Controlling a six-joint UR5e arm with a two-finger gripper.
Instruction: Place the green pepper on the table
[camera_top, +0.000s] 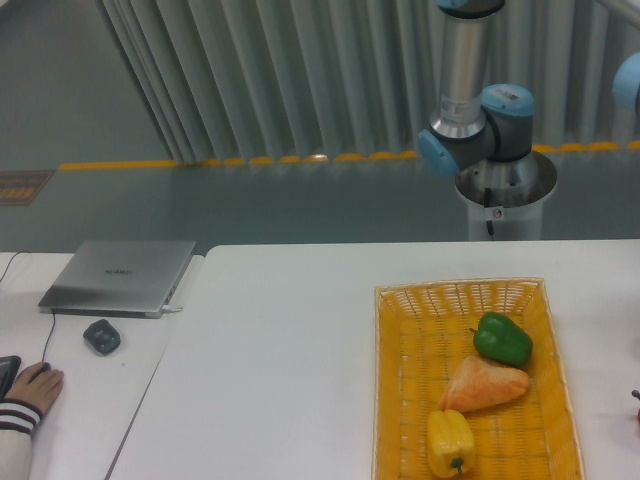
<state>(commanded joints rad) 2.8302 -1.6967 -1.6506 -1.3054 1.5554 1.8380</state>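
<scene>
The green pepper (503, 339) sits at the far right of the basket (400, 400) on the white desk (280, 340), touching the bread (484, 385); it looks light, firm and slick, best pinched across its lobes, though the gripper is out of sight.

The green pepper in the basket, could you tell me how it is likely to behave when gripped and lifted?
The green pepper looks glossy, so it may slip between fingers. Its lobed, rounded shape suggests it could roll once set on the table. It touches the bread, which might shift.
</scene>
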